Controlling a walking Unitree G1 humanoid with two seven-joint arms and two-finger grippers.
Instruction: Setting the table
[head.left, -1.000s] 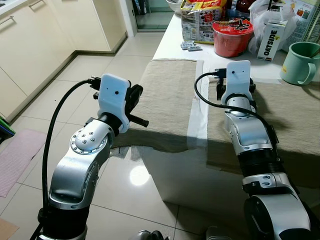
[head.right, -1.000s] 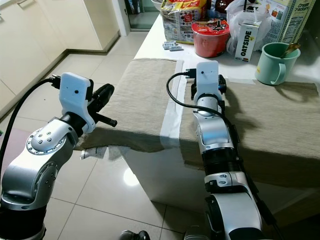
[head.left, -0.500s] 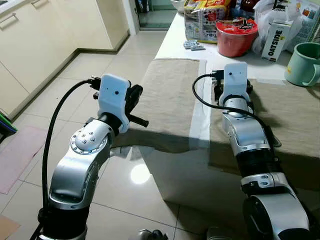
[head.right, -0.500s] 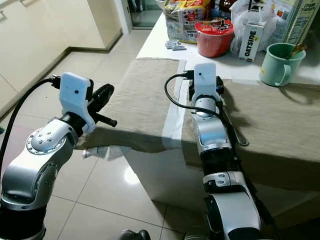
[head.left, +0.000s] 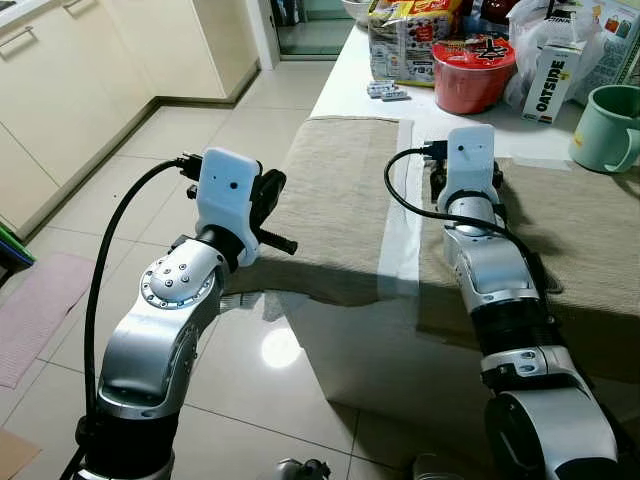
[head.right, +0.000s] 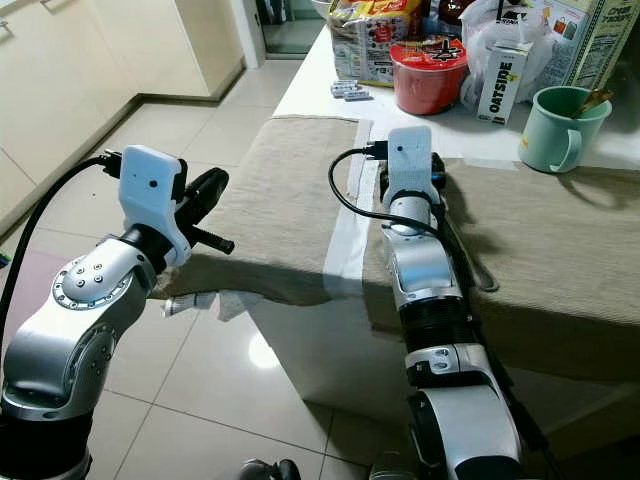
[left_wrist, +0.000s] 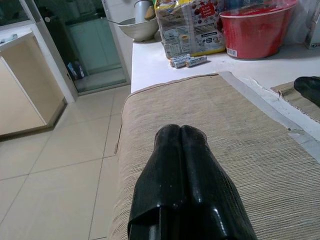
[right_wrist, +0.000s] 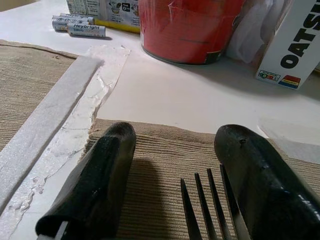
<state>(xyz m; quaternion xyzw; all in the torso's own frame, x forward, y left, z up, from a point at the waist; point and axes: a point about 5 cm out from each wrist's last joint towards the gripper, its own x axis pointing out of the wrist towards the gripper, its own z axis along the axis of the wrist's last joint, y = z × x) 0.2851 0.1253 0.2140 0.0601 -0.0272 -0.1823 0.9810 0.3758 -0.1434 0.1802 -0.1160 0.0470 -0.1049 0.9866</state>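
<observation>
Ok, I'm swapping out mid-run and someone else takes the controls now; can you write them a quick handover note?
Left gripper: shut, empty, held over the left beige placemat near its edge.
Right gripper: open, low over the right placemat, a fork lying on the mat between its fingers, tines toward the red bowl.
Green mug stands at the right mat's far edge; Oatside carton and snack bags sit behind.
Done: both mats laid, fork on the right mat.
Left: the left mat has no cutlery yet.
</observation>
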